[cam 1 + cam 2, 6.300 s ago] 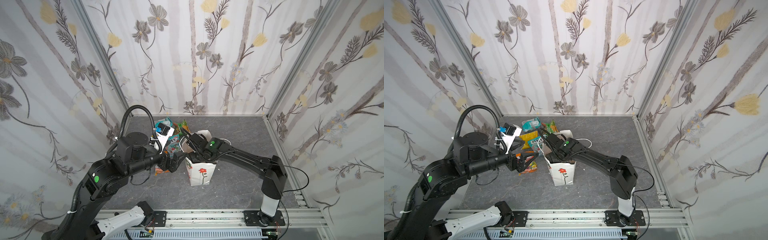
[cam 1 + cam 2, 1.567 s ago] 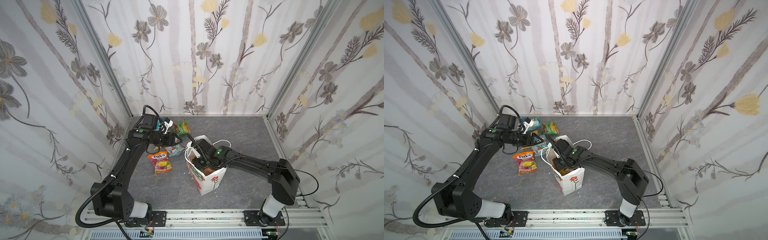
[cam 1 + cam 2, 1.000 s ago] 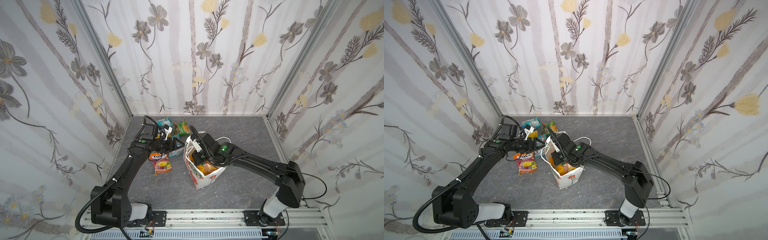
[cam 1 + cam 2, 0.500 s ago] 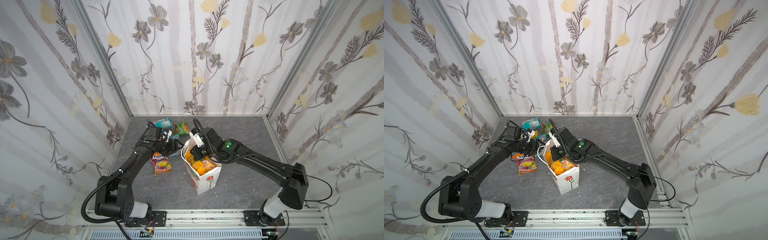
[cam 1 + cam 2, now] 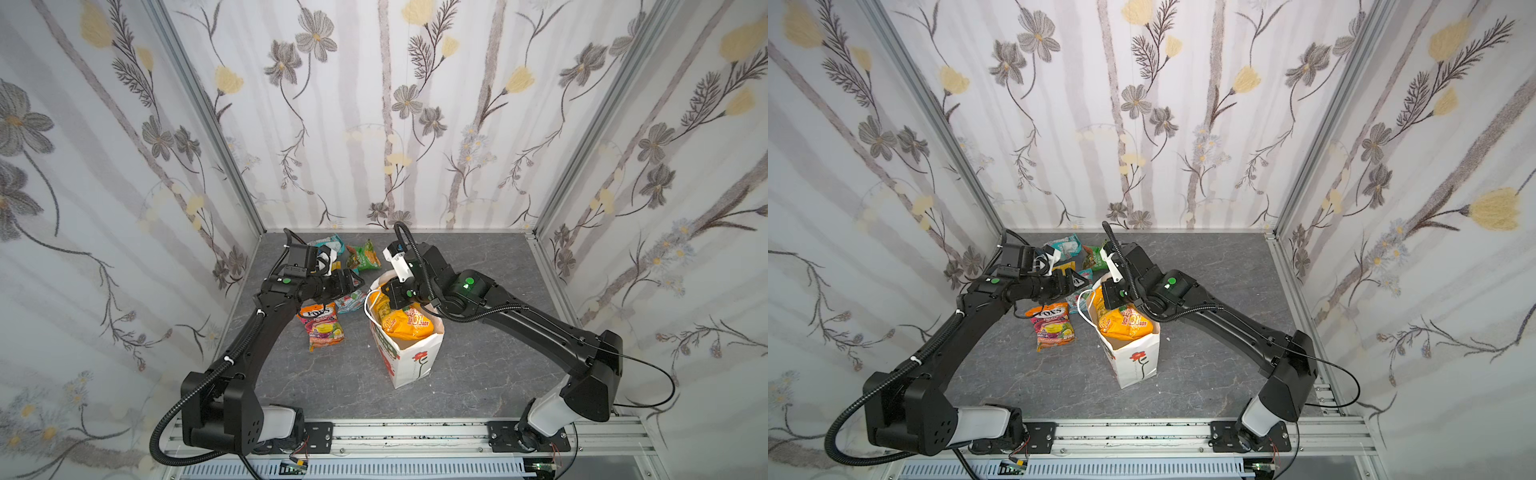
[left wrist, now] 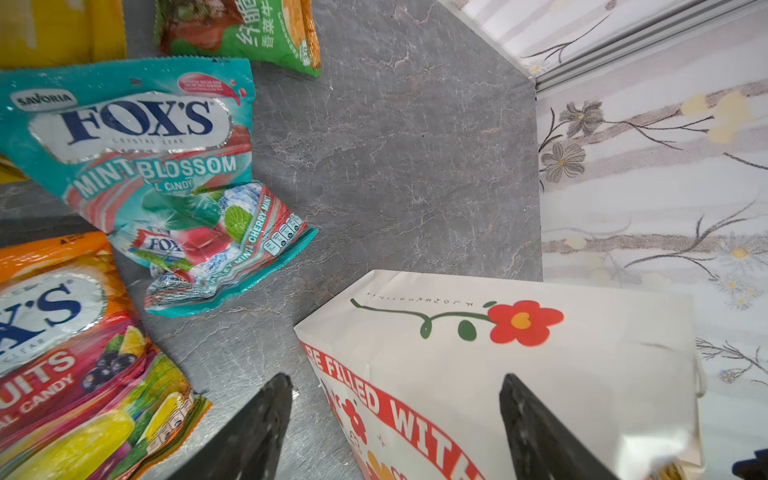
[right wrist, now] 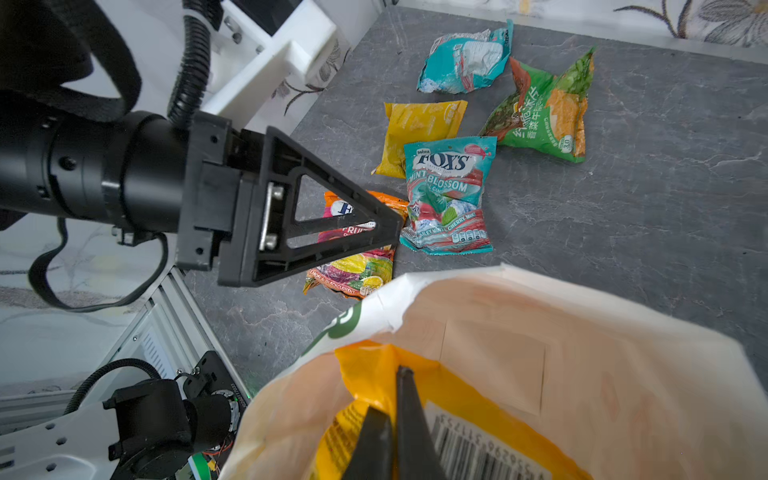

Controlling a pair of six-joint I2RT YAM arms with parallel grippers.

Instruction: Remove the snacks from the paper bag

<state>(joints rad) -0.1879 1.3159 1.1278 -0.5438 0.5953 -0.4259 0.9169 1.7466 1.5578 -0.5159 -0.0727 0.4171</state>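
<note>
Downward, right gripper (image 7: 388, 399) pinching orange packet (image 5: 405, 324), left gripper (image 6: 395, 378) spread near paper bag (image 5: 411, 361)

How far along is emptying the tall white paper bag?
Done: five crinkly plastic packets lie on the grey table. In hand: the right gripper is shut on a sixth, orange-yellow packet, still inside the mouth of the white paper bag. Left: lifting it clear and setting it down.

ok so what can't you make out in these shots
- Bag bottom: in the right wrist view the orange packet fills the paper bag, so any snacks beneath are hidden.
- Yellow packet: in a top view, mostly behind the left arm.
- Fruit candy packet: cut off by the left wrist view's edge.
</note>
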